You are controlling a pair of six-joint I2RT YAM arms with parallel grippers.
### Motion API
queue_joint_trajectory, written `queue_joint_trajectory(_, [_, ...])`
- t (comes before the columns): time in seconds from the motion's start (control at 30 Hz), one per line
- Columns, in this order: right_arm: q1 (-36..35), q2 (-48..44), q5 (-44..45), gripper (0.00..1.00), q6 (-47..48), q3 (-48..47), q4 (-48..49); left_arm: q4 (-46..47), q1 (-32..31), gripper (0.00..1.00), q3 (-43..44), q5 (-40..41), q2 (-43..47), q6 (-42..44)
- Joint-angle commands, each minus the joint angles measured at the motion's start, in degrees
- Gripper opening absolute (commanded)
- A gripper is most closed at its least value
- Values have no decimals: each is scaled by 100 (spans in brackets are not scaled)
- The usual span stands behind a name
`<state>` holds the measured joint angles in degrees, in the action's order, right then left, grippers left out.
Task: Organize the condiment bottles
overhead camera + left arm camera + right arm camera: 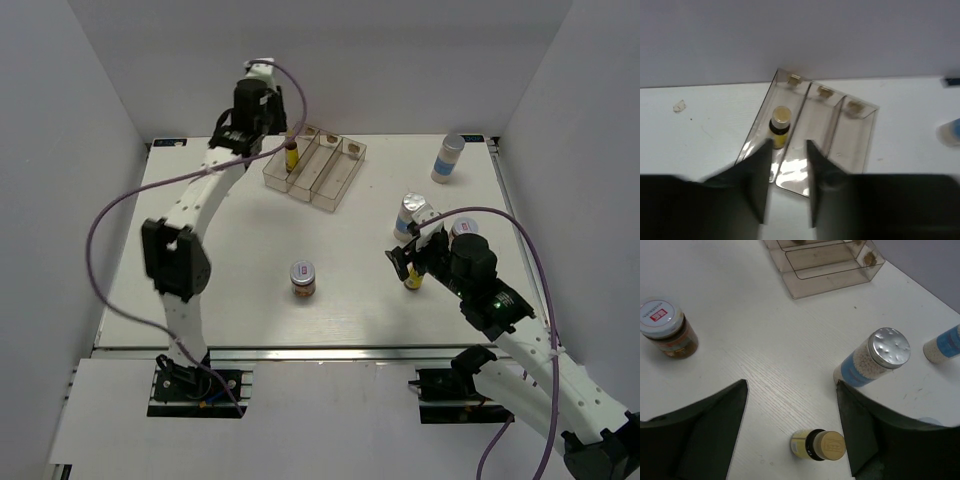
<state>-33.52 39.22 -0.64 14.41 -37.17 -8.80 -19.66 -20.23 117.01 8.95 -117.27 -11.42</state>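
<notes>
One slim yellow bottle (291, 157) with a gold cap stands in the left compartment of the clear tray (335, 178). My left gripper (276, 134) hovers just short of it, nearly closed and empty. In the left wrist view the bottle (779, 128) shows just past the gripper (788, 145). My right gripper (412, 258) is open above a second yellow bottle (412, 281), which stands on the table. A brown jar (303, 280) stands mid-table. A white cylinder with a blue band (408, 216) stands just beyond the right gripper (791, 390).
Another blue-banded cylinder (449, 158) stands at the back right. A third lid (463, 228) shows close beside the right wrist. The tray's middle and right compartments (850, 135) hold nothing. White walls enclose the table on three sides.
</notes>
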Motion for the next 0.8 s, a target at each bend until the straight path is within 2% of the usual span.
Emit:
queue_joint_trajectory(0.0, [-23,77,398,76,-447,-150,282,699,-25,31,-1264,-341,2258,-167])
queue_joint_trajectory(0.03, [-15,94,512,64,-500,-194,317,857,-25,15,-2078,-341,2592,-255])
queue_joint_trajectory(0.07, [3,103,748,56,-553,-247,335,876,-25,10,-2443,-333,2961,-282])
queue_joint_trajectory(0.13, [186,217,829,43,-754,-518,256,833,-25,10,-3459,-350,3876,-308])
queue_joint_trajectory(0.17, [292,304,777,42,-852,-685,117,780,-25,13,-3770,-368,4140,-317])
queue_joint_trajectory(0.2, [398,401,646,43,-931,-1087,-337,727,-25,21,-4060,-394,4621,-308])
queue_joint_trajectory(0.23, [599,654,514,51,-1001,-1308,-612,588,-25,32,-4333,-411,4826,-256])
queue_joint_trajectory(0.27, [688,779,365,58,-1019,-1511,-893,517,-25,57,-4832,-429,5019,-125])
queue_joint_trajectory(0.3, [750,937,337,63,-1020,-1826,-1365,359,-25,65,-5063,-412,5361,-63])
queue_joint_trajectory(0.33, [855,964,293,72,-924,-1925,-1536,297,-25,70,-5274,-368,5503,8])
queue_joint_trajectory(0.37, [899,973,249,77,-879,-1987,-1676,244,-25,76,-5668,-333,5653,147])
queue_joint_trajectory(0.4, [943,947,232,87,-818,-2031,-1834,182,-25,77,-5855,-315,5915,288])
queue_joint_trajectory(0.43, [952,947,205,89,-783,-2057,-1923,199,-25,78,-6039,-298,6066,307])
queue_joint_trajectory(0.53, [1084,1175,117,89,-835,-2215,-2485,638,-34,83,-6874,-279,6793,290])
queue_joint_trajectory(0.6, [1189,1376,-330,89,-853,-2233,-2846,753,-34,84,-7226,-245,7033,272])
queue_joint_trajectory(0.77, [1295,1624,-234,88,-888,-2207,-3172,726,-95,84,-7288,-148,7490,281])
